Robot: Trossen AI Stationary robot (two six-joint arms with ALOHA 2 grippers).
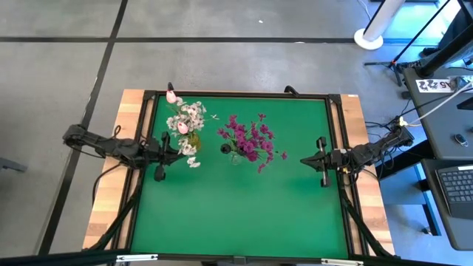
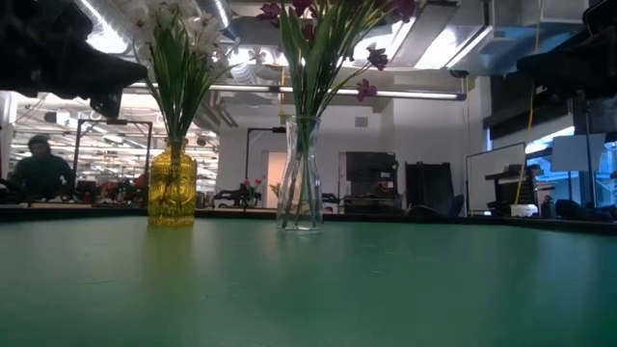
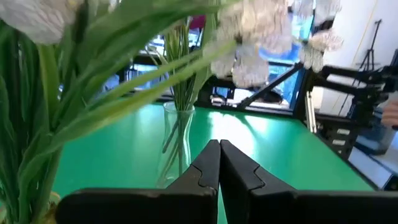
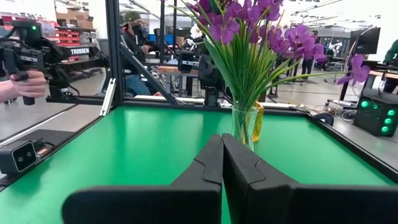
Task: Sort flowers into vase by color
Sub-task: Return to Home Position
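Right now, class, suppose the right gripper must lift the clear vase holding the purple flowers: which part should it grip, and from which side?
Probably the narrow waist of the clear vase, approached level from the side of the right gripper. The vase stands upright, purple flowers spread over its mouth and block a descent, and the yellow vase stands on its other side.

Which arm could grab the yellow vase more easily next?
Probably the left. The left gripper, shut, sits right beside the yellow vase, while the right gripper waits near the table's right edge, with the clear vase of purple flowers in between.
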